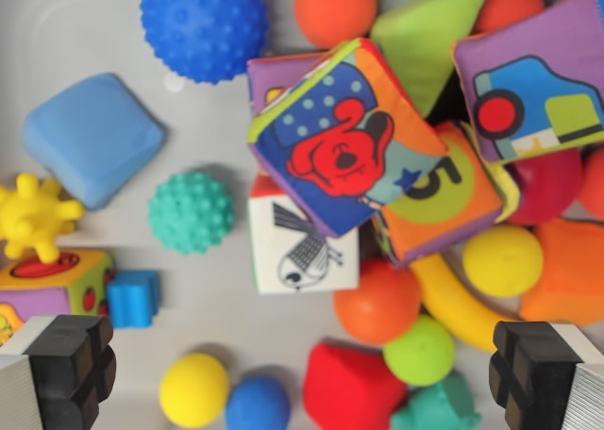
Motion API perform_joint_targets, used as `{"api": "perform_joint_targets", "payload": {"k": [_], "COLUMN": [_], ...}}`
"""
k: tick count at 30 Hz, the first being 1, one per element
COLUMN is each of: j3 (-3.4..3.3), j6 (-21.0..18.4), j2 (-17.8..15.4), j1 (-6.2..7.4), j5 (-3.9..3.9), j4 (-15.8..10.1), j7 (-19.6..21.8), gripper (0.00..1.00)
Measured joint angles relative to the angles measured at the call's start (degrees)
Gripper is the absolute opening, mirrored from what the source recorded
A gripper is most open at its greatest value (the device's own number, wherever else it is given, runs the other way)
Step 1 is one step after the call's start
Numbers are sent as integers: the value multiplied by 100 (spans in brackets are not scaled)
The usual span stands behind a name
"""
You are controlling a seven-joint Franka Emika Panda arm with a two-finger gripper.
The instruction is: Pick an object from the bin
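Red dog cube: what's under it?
The red dog cube overlaps a white picture block, an orange number cube and a purple cube's corner. Anything directly beneath is hidden.

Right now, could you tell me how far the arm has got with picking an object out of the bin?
Done: the open gripper is positioned above the toys, its fingers wide apart at the bottom corners of the wrist view.
In hand: nothing; no toy sits between the fingers.
Left: choosing a target, such as the red block or orange ball between them, then descending, closing and lifting it out of the bin.
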Motion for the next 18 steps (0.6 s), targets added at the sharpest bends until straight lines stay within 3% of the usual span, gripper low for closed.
{"api": "perform_joint_targets", "payload": {"k": [18], "j3": [-9], "j6": [0], "j2": [5], "j1": [-2], "j5": [0], "j4": [0], "j7": [39], "gripper": [100]}}
